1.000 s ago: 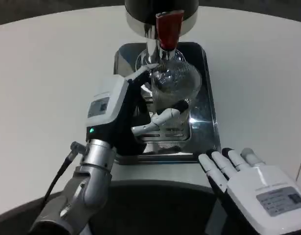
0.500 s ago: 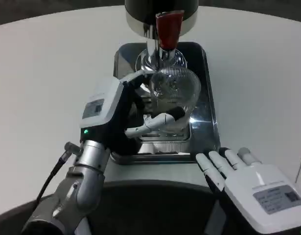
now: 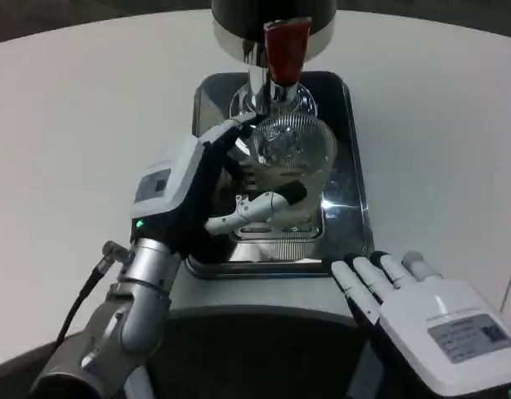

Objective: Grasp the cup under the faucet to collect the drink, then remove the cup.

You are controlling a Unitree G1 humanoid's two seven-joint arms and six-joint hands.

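Note:
A clear ribbed glass cup (image 3: 293,154) stands on the steel drip tray (image 3: 352,133), just below the faucet with its red handle (image 3: 282,50). My left hand (image 3: 207,195) reaches in from the left and is opening around the cup, one finger curving round its far side and the thumb (image 3: 255,205) lying across its near side. My right hand (image 3: 409,303) is held above the table's near edge, right of the tray, fingers apart and holding nothing. I cannot tell whether any drink is in the cup.
The dispenser's dark body (image 3: 272,12) rises at the back of the tray. White table (image 3: 72,125) spreads on both sides. A black cable (image 3: 76,303) hangs off my left forearm.
The left hand and forearm have drifted slightly left and toward me, with the fingers opening around the cup. The right hand has barely shifted.

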